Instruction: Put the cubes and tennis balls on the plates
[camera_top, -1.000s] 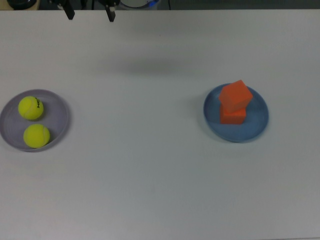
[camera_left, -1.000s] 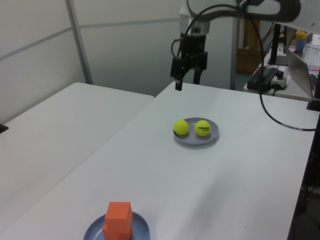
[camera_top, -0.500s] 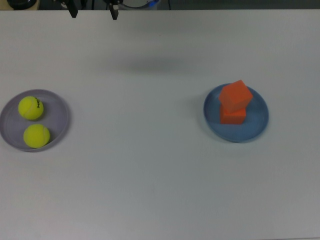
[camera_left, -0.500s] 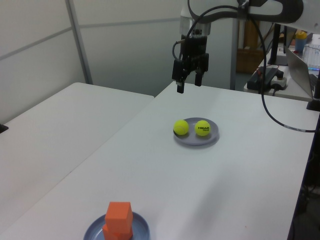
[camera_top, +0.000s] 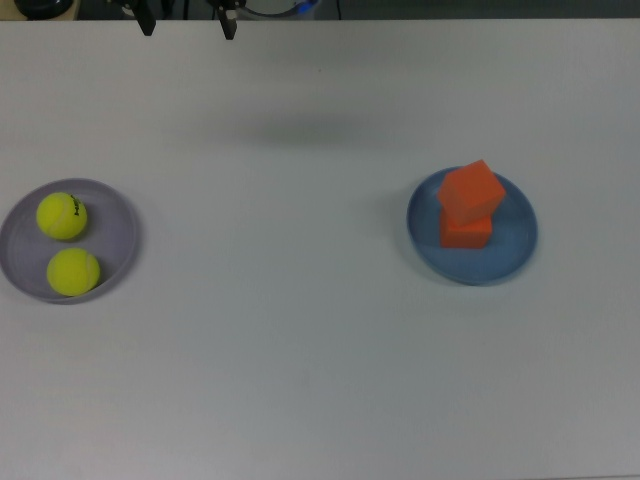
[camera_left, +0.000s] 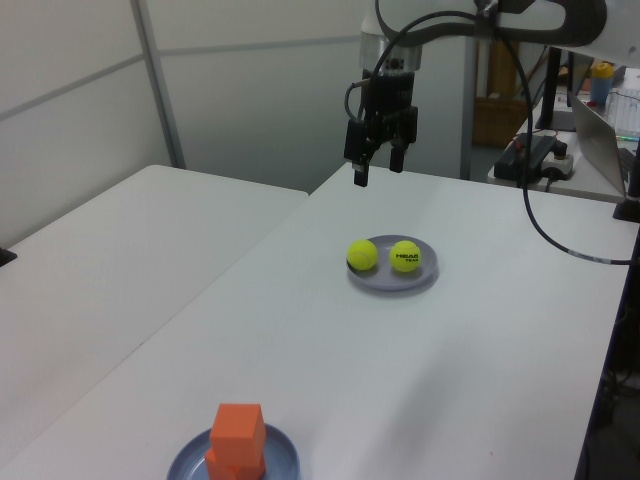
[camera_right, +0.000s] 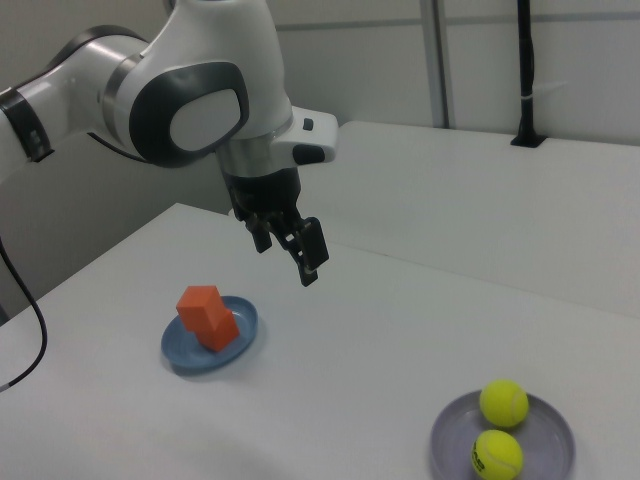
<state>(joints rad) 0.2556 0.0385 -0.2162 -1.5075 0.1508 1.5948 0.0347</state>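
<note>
Two white tables (camera_left: 130, 260) stand side by side before pale panelled walls (camera_left: 250, 90).

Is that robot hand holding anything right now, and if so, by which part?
Nothing is held. The hand hangs open and empty above the table; the balls and cubes sit on their plates.

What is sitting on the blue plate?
Two orange cubes, the upper cube stacked crookedly on the lower cube, stand on the blue plate. The lower cube's top face is covered, and nothing else shows there.
</note>
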